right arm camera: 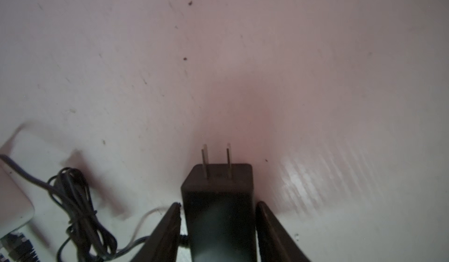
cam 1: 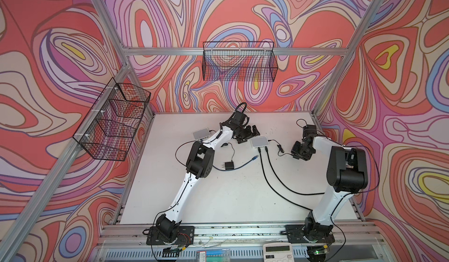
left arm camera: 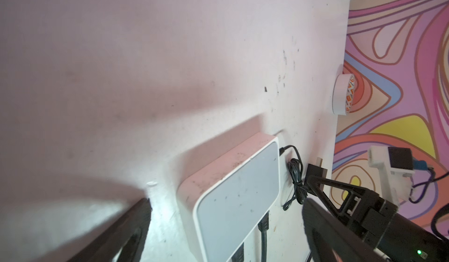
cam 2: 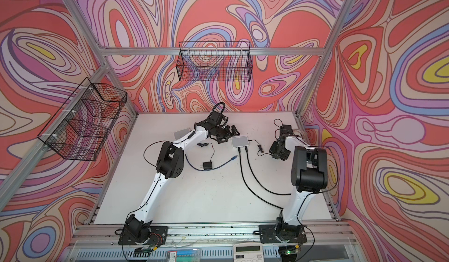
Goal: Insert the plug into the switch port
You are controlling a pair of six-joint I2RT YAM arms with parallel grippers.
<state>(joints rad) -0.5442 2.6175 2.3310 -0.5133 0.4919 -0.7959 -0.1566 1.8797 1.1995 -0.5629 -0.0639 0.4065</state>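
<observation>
Plug (left arm camera: 282, 150) looked seated in the switch (left arm camera: 238, 195), job seemingly done; my left gripper (cam 1: 249, 135) gaped beside it; my right gripper (right arm camera: 218, 204) flanked the adapter (right arm camera: 218, 183), hold unclear.

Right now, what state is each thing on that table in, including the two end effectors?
Left end effector: wide open, empty.
Right end effector: around the black adapter; grip unclear.
Middle switch: flat on the table, two black cables and power lead plugged in.
Blue cable: visible end loose, unplugged.
Second adapter: lying free.
Far switch: partly hidden behind the left arm.
</observation>
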